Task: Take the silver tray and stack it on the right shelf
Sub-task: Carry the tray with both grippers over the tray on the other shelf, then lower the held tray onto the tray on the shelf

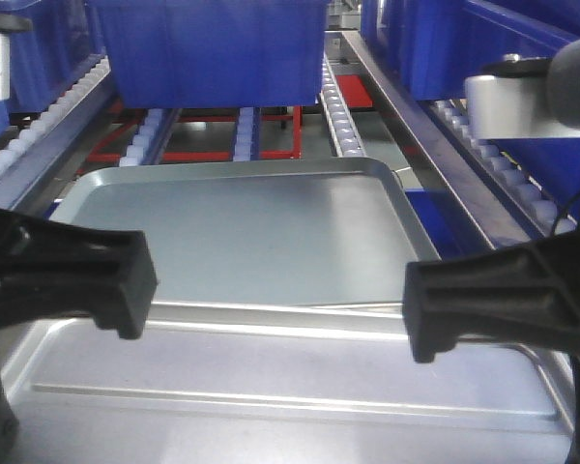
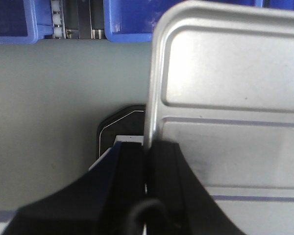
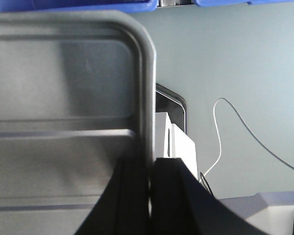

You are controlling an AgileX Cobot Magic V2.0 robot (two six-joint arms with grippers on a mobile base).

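My left claw (image 2: 147, 152) is clenched on the left rim of the silver tray (image 2: 225, 98), a finger on either side of the raised edge. My right claw (image 3: 150, 165) bites the opposite rim the same way. Between the two the tray hangs roughly level, up in the air. Both wrist views show grey floor (image 2: 49, 98) under its rims, with a black-and-white block (image 2: 118, 128) below my left side and a thin white cable (image 3: 220, 127) trailing across the floor off my right. Outboard of each rim there is open floor.

In the front view the tray's ridged floor fills the foreground, and its far rim runs right along the near edge of a larger plain tray (image 1: 261, 232) — I cannot tell whether the two rims touch. That plain tray lies on the right shelf (image 1: 420, 145), between a lane of white rollers (image 1: 340, 121) on its right and another on its left, its corners close to both lanes. Past its far edge a short stretch of rollers and red framing (image 1: 271, 155) lies open — then a blue bin (image 1: 213, 48) stands across the lane. More blue bins (image 1: 445, 48) sit on the neighbouring lane to the right.
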